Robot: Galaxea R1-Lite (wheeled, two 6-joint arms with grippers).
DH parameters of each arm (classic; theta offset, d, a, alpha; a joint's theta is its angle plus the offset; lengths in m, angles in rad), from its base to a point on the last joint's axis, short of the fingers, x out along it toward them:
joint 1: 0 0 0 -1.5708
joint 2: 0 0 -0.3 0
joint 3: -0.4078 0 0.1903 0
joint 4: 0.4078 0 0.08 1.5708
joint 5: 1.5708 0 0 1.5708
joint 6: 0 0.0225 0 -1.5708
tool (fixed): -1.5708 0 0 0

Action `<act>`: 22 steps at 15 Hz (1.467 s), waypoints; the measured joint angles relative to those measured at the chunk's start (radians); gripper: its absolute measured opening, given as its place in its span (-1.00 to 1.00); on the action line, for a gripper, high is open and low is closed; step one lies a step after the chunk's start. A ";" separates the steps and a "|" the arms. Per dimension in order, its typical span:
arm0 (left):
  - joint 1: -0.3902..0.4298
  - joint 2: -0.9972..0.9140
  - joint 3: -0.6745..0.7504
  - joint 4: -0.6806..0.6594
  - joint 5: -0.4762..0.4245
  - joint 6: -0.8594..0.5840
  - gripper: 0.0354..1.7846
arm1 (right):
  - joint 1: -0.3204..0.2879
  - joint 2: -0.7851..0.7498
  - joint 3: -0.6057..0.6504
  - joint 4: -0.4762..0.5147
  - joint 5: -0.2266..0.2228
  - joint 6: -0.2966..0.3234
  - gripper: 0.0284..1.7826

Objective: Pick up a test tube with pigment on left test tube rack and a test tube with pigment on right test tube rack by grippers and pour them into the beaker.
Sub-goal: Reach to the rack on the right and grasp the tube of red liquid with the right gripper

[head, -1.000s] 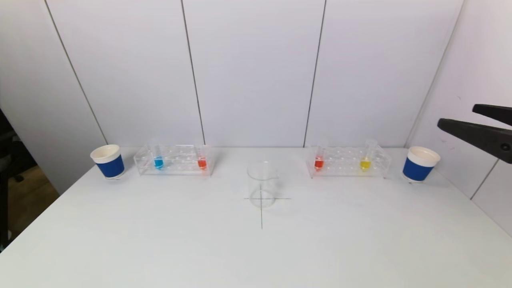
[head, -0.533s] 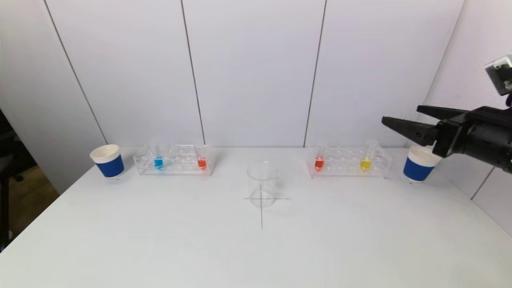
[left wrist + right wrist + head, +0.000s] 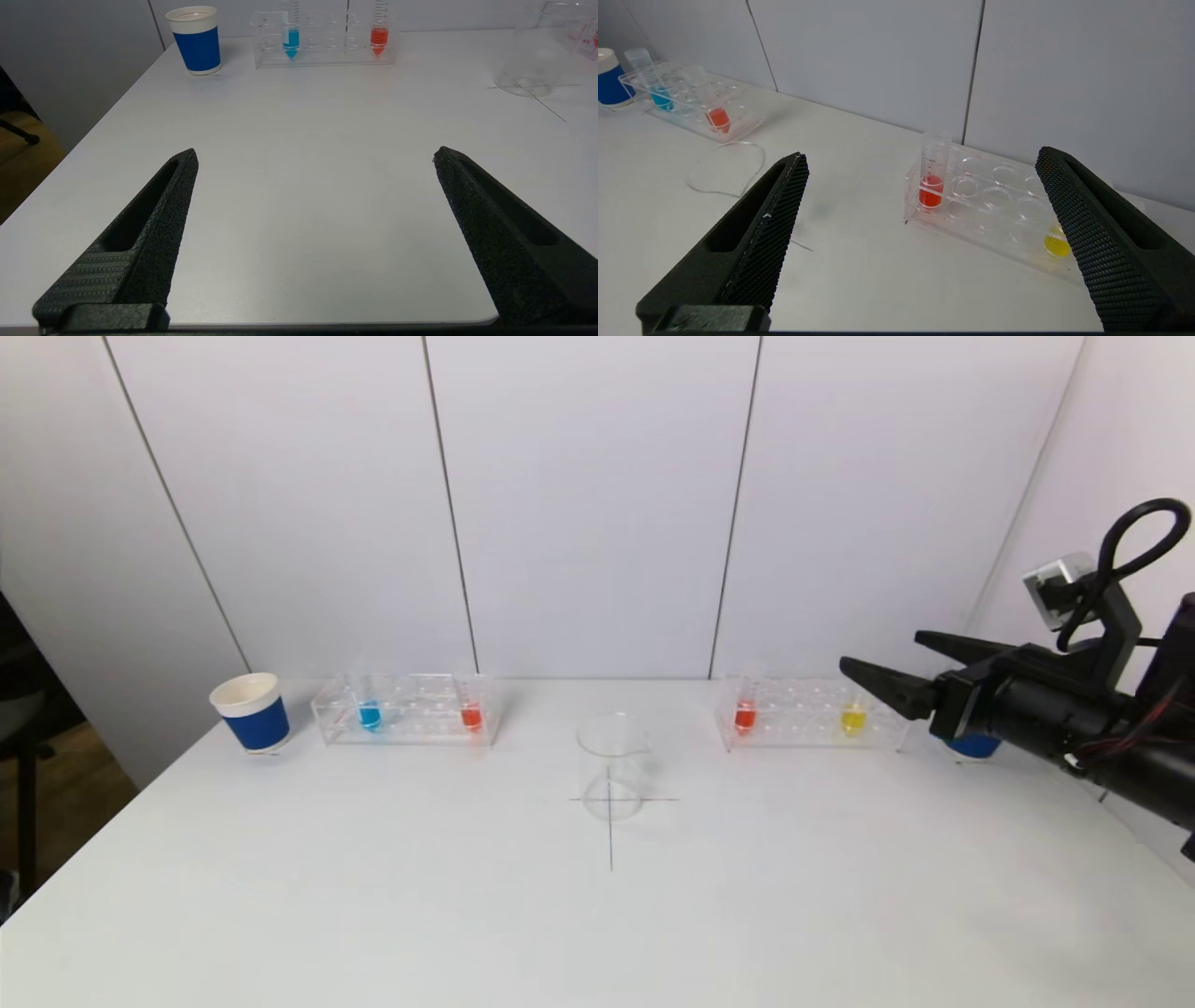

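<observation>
The left test tube rack (image 3: 406, 709) holds a blue-filled tube (image 3: 370, 714) and an orange-red one (image 3: 471, 714). In the right rack (image 3: 812, 714) stand a red tube (image 3: 744, 714) and a yellow tube (image 3: 851, 717). An empty clear beaker (image 3: 611, 765) sits between the racks. My right gripper (image 3: 882, 651) hovers open just right of the right rack, near the yellow tube (image 3: 1056, 245), and holds nothing. My left gripper (image 3: 315, 156) is open over the table's near left edge, far from the left rack (image 3: 322, 44).
A blue paper cup (image 3: 252, 714) stands left of the left rack. Another blue cup (image 3: 971, 745) at the far right is mostly hidden behind my right arm. A drawn cross (image 3: 611, 831) marks the table under the beaker. A white wall rises right behind the racks.
My right arm has swung in from the right edge, leftward and down, to the right rack's end, and now covers the right cup. Nothing else has moved.
</observation>
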 joint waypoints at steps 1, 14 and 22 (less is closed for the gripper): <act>0.000 0.000 0.000 0.000 0.000 0.000 0.98 | 0.000 0.044 0.010 -0.076 0.000 0.004 0.99; 0.000 0.000 0.000 0.000 0.000 0.000 0.98 | 0.036 0.427 -0.051 -0.341 0.003 0.000 0.99; 0.000 0.000 0.000 0.000 0.000 0.000 0.98 | 0.074 0.517 -0.132 -0.341 -0.001 0.003 0.99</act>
